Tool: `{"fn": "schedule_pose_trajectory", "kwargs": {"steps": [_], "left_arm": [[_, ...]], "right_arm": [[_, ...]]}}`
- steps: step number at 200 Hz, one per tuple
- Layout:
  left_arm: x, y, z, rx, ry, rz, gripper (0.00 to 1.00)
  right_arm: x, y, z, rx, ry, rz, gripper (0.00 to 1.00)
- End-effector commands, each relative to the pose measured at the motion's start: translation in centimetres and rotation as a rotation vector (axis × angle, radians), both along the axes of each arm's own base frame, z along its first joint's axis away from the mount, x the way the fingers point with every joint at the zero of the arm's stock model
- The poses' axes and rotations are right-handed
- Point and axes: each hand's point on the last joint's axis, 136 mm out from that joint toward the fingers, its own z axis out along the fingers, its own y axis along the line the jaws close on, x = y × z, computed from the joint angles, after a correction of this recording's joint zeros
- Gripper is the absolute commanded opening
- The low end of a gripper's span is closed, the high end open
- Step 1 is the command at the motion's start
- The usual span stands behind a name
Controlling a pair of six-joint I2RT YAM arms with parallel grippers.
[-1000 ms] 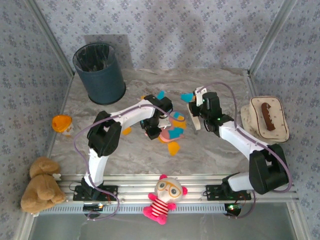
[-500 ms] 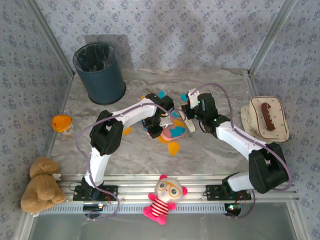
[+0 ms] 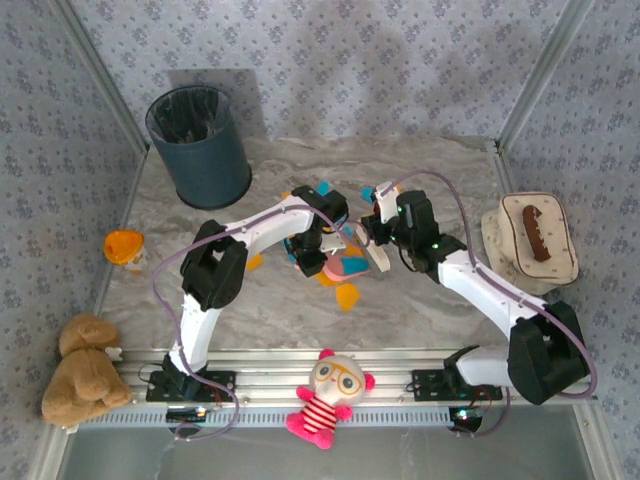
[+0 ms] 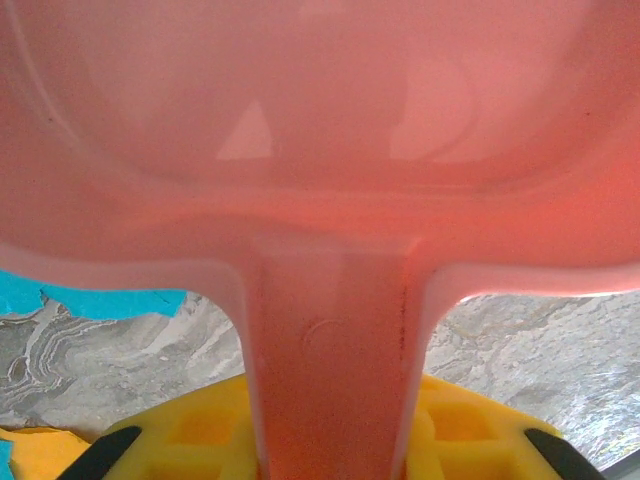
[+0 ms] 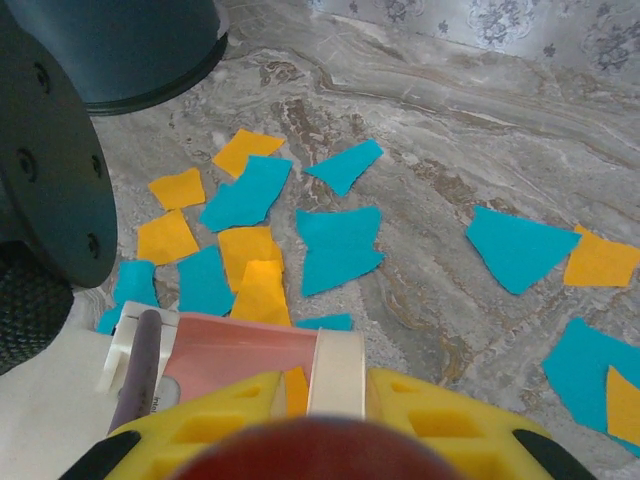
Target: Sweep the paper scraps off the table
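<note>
1. The scraps (image 3: 347, 296) lie around the middle of the bench (image 3: 440, 300), orange and blue bits mixed.
2. Most of them crowd between the two claws. A few blue ones sit a little toward the far edge, and one orange bit lies apart toward the near edge.
3. The left claw (image 3: 308, 248) is clamped on the handle of a pink dustpan (image 3: 333, 266), which rests among the scraps at mid-bench.
4. In the left wrist view the dustpan (image 4: 320, 150) looms large, and its handle runs down between the yellow fingers (image 4: 200, 440) of the left claw (image 4: 330, 440). A blue scrap (image 4: 100, 300) shows under its left rim.
5. The right claw (image 3: 388, 236) is closed on a cream brush (image 3: 381, 258), just to the right of the dustpan.
6. In the right wrist view the brush (image 5: 338, 370) sits gripped in the right claw (image 5: 320, 390). The scraps (image 5: 338, 245) spread flat over the marble bench (image 5: 450, 120) beyond it, some overlapping, others well apart to the right.
7. A dark bin (image 3: 200, 150) stands at the far left corner. The right wrist view catches its base (image 5: 110, 40) just beyond the nearest scraps.
8. An orange toy (image 3: 125, 245) sits at the left edge.
9. A cream tray (image 3: 510, 250) with a brown piece on it lies at the right edge.
10. A bear (image 3: 80, 370) sits at the near left corner, and a doll (image 3: 330, 390) lies on the near rail.
</note>
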Motion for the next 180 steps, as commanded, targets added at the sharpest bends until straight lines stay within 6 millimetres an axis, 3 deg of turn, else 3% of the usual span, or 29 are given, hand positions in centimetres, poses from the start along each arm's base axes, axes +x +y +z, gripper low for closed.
{"fn": "schedule_pose_trajectory", "kwargs": {"steps": [1, 44, 73, 127, 180], "left_arm": [[0.1, -1.1, 0.8, -0.037, -0.004, -0.016, 0.0], [0.4, -1.7, 1.2, -0.057, -0.029, -0.039, 0.0], [0.6, -2.4, 1.7, -0.072, -0.043, -0.057, 0.0], [2.1, -4.3, 2.4, -0.11, -0.073, -0.076, 0.0], [3.9, -6.9, 2.5, -0.147, -0.085, -0.085, 0.0]], "right_arm": [[-0.3, -0.9, 1.8, 0.008, -0.046, -0.058, 0.0], [-0.2, -3.4, 3.9, 0.011, -0.126, -0.174, 0.0], [-0.2, -5.7, 3.9, -0.006, -0.122, -0.268, 0.0], [1.1, -11.0, 3.9, 0.04, -0.11, -0.412, 0.0], [3.1, -17.5, 3.3, 0.023, -0.116, -0.595, 0.0]]}}
